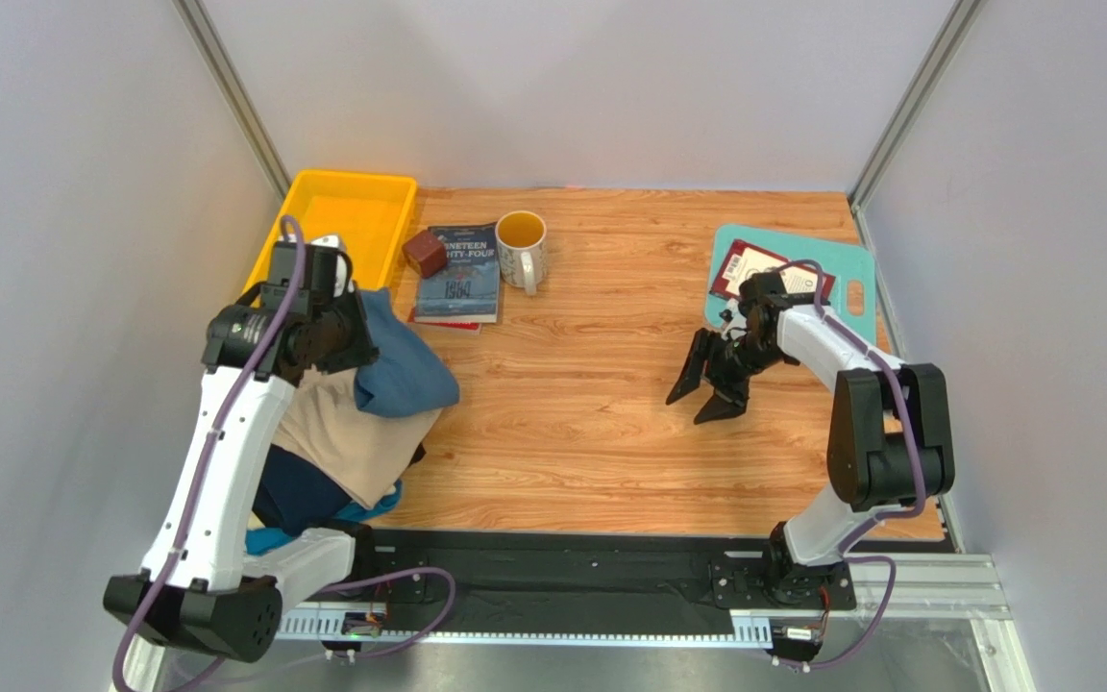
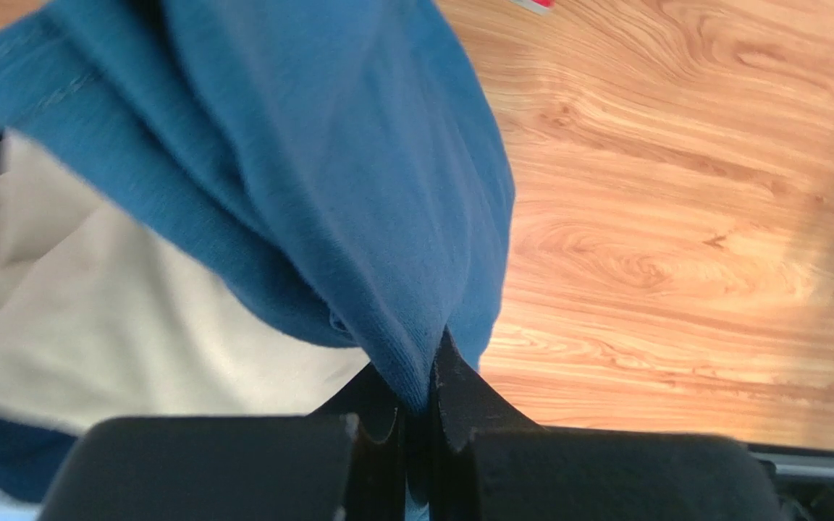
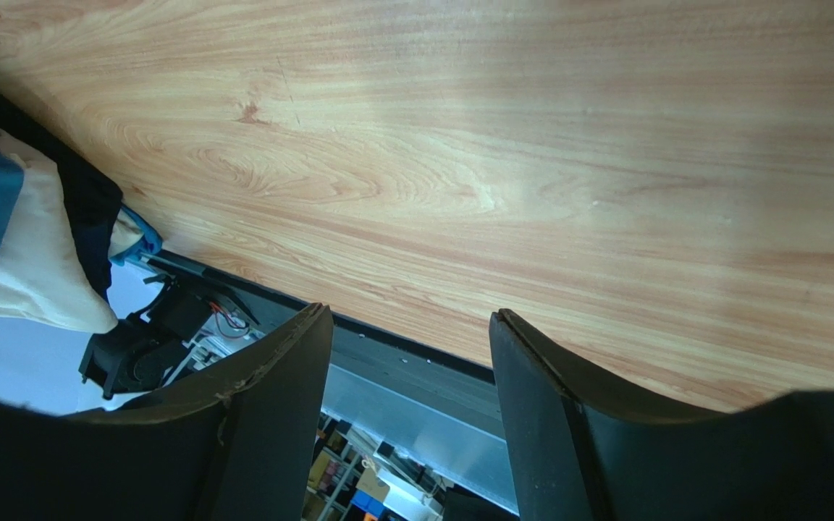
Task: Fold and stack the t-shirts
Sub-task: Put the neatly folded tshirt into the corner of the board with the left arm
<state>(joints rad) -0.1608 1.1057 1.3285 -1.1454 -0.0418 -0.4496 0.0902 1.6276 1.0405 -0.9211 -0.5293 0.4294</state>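
A pile of t-shirts lies at the table's left front. My left gripper (image 1: 347, 351) is shut on the teal-blue t-shirt (image 1: 404, 368) and holds it lifted over the pile. In the left wrist view the cloth (image 2: 324, 185) hangs from the pinched fingers (image 2: 465, 407). The beige t-shirt (image 1: 343, 433) lies under it, also seen in the left wrist view (image 2: 106, 315). The dark navy t-shirt (image 1: 292, 493) lies below, with a bright light blue edge (image 1: 268, 541) at the front. My right gripper (image 1: 705, 387) is open and empty above bare wood at mid-right.
A yellow bin (image 1: 350, 216) stands at the back left. A book (image 1: 460, 271), a small brown block (image 1: 425, 254) and a mug (image 1: 522, 248) lie behind the pile. A teal cutting board (image 1: 848, 274) with a card lies at the back right.
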